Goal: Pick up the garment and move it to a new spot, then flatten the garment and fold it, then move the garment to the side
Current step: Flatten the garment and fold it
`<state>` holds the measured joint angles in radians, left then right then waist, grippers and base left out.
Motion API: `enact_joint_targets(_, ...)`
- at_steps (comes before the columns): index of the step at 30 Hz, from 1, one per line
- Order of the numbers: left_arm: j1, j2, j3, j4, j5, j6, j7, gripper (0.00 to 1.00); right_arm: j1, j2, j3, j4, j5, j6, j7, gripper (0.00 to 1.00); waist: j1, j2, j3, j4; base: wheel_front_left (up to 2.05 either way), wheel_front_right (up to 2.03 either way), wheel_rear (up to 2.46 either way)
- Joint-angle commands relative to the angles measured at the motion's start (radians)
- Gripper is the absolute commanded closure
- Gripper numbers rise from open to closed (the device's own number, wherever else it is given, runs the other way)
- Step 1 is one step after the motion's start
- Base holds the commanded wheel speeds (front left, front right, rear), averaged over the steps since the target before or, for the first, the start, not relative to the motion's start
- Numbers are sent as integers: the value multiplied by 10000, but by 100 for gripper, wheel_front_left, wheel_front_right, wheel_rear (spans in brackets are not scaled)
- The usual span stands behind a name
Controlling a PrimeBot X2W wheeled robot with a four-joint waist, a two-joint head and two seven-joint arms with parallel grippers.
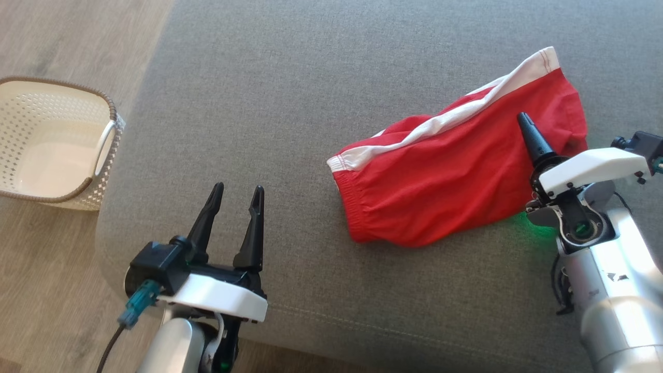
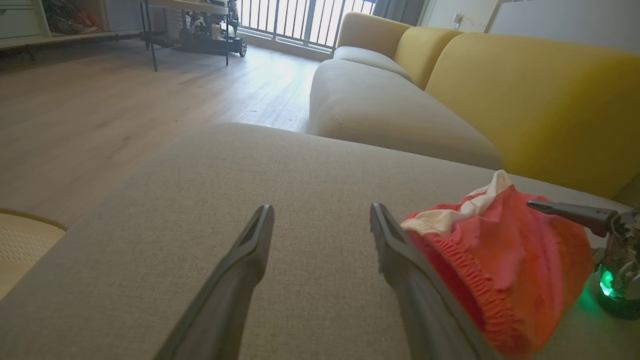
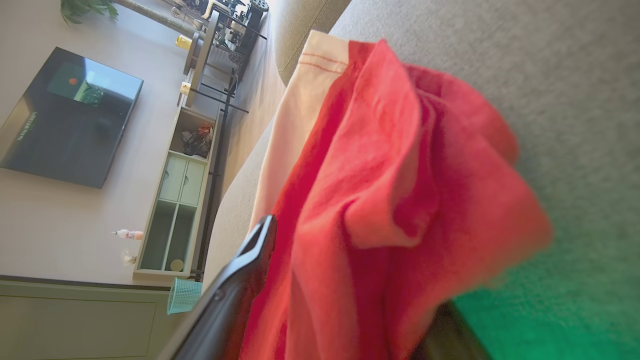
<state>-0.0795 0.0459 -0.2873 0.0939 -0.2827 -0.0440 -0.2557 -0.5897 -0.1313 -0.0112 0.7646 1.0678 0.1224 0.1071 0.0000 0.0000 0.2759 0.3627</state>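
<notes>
The garment [image 1: 450, 171] is a pair of red shorts with a white side stripe, lying rumpled on the right half of the grey cushion [image 1: 290, 93]. My right gripper [image 1: 528, 129] is at its right edge, turned on its side and open. One finger [image 1: 534, 142] lies over the red cloth and the other is hidden under it. In the right wrist view the garment [image 3: 400, 190] fills the gap between the wide-apart jaws of the right gripper [image 3: 345, 235]. My left gripper [image 1: 235, 194] hovers open and empty near the cushion's front left, well left of the garment [image 2: 500, 255].
A white woven basket [image 1: 52, 140] stands on the wooden floor [image 1: 62, 41] left of the cushion. Beyond the cushion runs a sofa with yellow backrests [image 2: 540, 95]. The cushion's left half [image 2: 250, 170] is bare fabric.
</notes>
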Motion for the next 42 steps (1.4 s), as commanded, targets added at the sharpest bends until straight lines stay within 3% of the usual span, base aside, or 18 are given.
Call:
enact_joint_targets(1, -323, 43, 265, -269, 28, 54, -61, 0, 79, 318, 295, 204, -19, 83, -67, 0, 0, 0, -32, -4, 0, 0, 0)
enact_joint_targets(2, -316, 43, 273, -250, 21, 62, -61, 0, 18, 301, 315, 372, -108, 83, -172, 5, 0, 0, -63, -14, 0, 0, 0)
enact_joint_targets(3, -302, 43, 287, -232, 11, 71, -61, 0, -27, 289, 380, 496, -203, 83, -244, 28, 0, 0, -95, -29, 0, 0, 0)
enact_joint_targets(4, -288, 43, 301, -216, 0, 77, -61, 0, -61, 283, 437, 599, -271, 83, -309, 76, 0, 0, -122, -48, 0, 0, 0)
enact_joint_targets(5, -276, 43, 315, -200, -5, 80, -61, 0, -92, 263, 485, 693, -339, 83, -395, 100, 0, 0, -149, -70, 0, 0, 0)
enact_joint_targets(14, -254, 43, 266, -160, -58, 105, -61, 0, -545, 171, 570, 1255, -559, 83, -1486, 100, 0, 0, -343, -262, 0, 0, 0)
enact_joint_targets(24, 48, 43, 311, -136, -71, 191, -61, 0, 350, 454, 46, 671, -313, 83, -3464, 100, 0, 0, -1013, -813, 0, 0, 0)
enact_joint_targets(29, 227, 43, 322, -124, -101, 257, -61, 0, 1443, 696, -593, 22, -605, 83, -3675, 100, 0, 0, -1385, -1185, 0, 0, 0)
enact_joint_targets(34, 387, 43, 279, -129, -149, 345, -61, 0, 2552, 796, -2129, -674, -1607, 83, -3685, 100, 0, 0, -1714, -1430, 0, 0, 0)
enact_joint_targets(39, 468, 43, 212, -113, -130, 349, -61, 0, 2690, 807, -1294, 144, -1289, 83, -3687, 100, 0, 0, -1839, -1593, 0, 0, 0)
enact_joint_targets(42, 465, 43, 191, -103, -120, 357, -61, 0, 2556, 807, -1321, 136, -1361, 83, -3687, 100, 0, 0, -1869, -1612, 0, 0, 0)
